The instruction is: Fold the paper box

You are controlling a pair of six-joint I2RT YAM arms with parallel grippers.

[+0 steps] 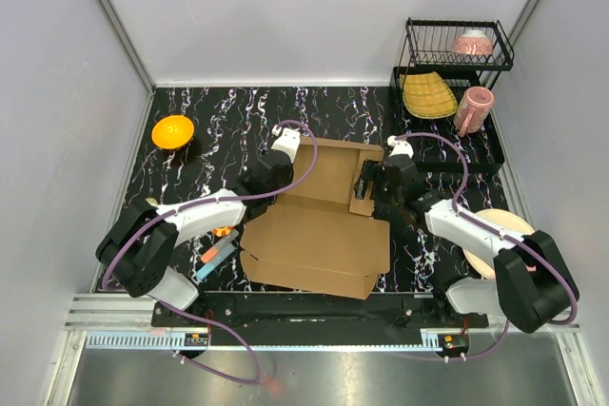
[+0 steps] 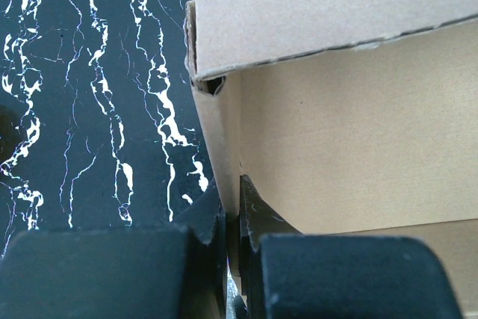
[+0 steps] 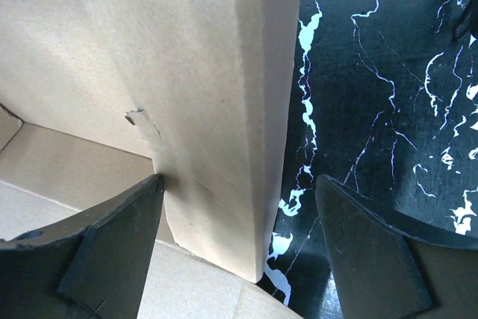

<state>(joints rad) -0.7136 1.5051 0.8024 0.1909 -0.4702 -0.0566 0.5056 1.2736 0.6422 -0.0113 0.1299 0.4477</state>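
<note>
The paper box (image 1: 319, 235) is a brown cardboard mailer in the middle of the black marbled table, its lid panel lying flat toward me and its side walls raised. My left gripper (image 1: 264, 181) is shut on the box's left wall (image 2: 216, 140), pinching it between both fingers. My right gripper (image 1: 369, 184) is open and straddles the box's right side flap (image 3: 224, 132); one finger (image 3: 119, 237) is inside the box against the flap, the other (image 3: 373, 244) is outside over the table.
An orange bowl (image 1: 172, 131) sits at the far left. Markers (image 1: 219, 252) lie by the box's left edge. A black dish rack (image 1: 455, 92) with a yellow plate, a pink mug and a pink bowl stands at the back right. A cream plate (image 1: 500, 235) lies under the right arm.
</note>
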